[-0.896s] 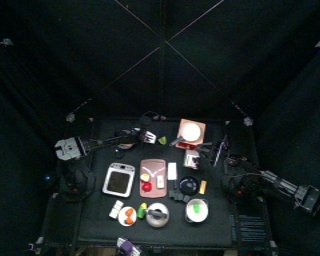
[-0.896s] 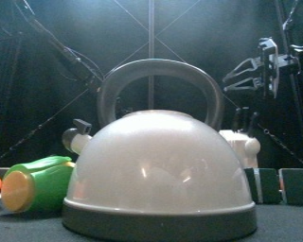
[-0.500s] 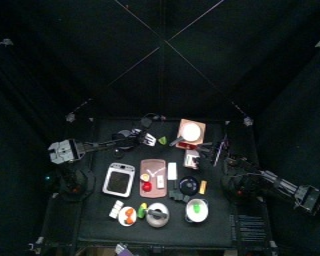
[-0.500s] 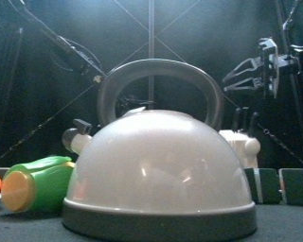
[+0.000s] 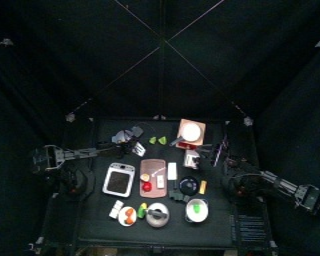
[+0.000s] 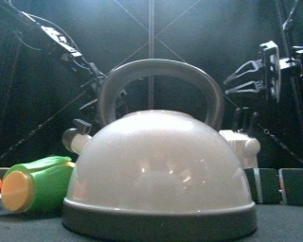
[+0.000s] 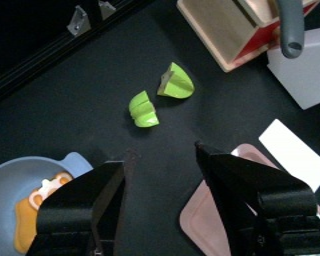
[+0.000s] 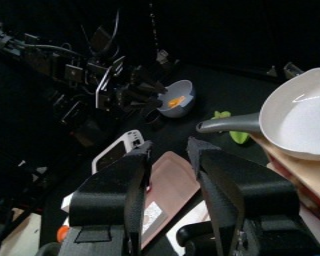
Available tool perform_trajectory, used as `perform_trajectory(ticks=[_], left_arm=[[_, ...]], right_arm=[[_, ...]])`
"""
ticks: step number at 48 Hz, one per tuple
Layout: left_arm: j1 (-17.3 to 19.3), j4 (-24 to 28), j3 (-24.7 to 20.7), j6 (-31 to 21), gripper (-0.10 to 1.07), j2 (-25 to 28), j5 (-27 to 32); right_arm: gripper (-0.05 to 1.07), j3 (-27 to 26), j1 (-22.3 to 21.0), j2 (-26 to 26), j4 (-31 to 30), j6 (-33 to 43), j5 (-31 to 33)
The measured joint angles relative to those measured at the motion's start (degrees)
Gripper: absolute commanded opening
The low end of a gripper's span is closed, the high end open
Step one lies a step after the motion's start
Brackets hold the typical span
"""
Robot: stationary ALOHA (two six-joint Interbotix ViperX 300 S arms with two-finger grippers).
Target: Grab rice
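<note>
- Fingers [image 7: 89, 205] of my left gripper [image 7: 160, 165] stand spread with nothing between them, over bare table [image 7: 69, 110].
- My left wrist view shows two green wedges [image 7: 160, 92] lying just apart, and a blue bowl [image 7: 19, 192] with something orange in it.
- My right gripper [image 8: 174, 150] is also spread wide and empty, held high at the right behind the kettle [image 6: 161, 161] in the front view.
- The kettle fills the front view and hides most of the table; a toy corn cob in a green husk [image 6: 38, 182] lies beside it.
- Rice I cannot pick out for certain. The top view shows a white-filled bowl [image 5: 196, 210] at the table's front, right of the kettle.
- My right wrist view shows a white pan [image 8: 307, 110] on a wooden block, and a pink board [image 8: 170, 190] beneath my fingers.
</note>
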Motion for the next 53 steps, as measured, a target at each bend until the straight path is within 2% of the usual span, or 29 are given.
perform_trajectory(ticks=[8, 17, 30, 39, 46, 53], left_arm=[[0.1, 2.5, 7.2, 0.1, 0.88, -6.1, -5.9], [0.5, 7.2, 14.0, -0.1, 0.88, -13.2, -12.4], [0.8, 14.3, 19.5, 0.0, 0.88, -21.6, -16.2], [1.0, 16.3, 23.6, 0.0, 0.88, -27.8, -18.3], [1.0, 17.4, 27.6, 0.2, 0.88, -32.5, -21.6], [1.0, 17.8, 29.2, 0.0, 0.88, -36.6, -22.9]], right_arm=[[0.74, -0.5, 3.8, 0.3, 3.6, 0.2, 0.0], [0.74, -4.3, 9.2, 2.3, 6.8, 0.2, 2.1], [0.74, -15.1, 18.9, 10.9, 9.0, 0.2, 16.8], [0.74, -20.7, 24.7, 13.1, 11.9, 0.2, 26.4], [0.74, -23.3, 27.4, 14.8, 15.3, 0.2, 29.2], [0.73, -25.0, 29.1, 17.8, 17.5, 0.3, 29.5]])
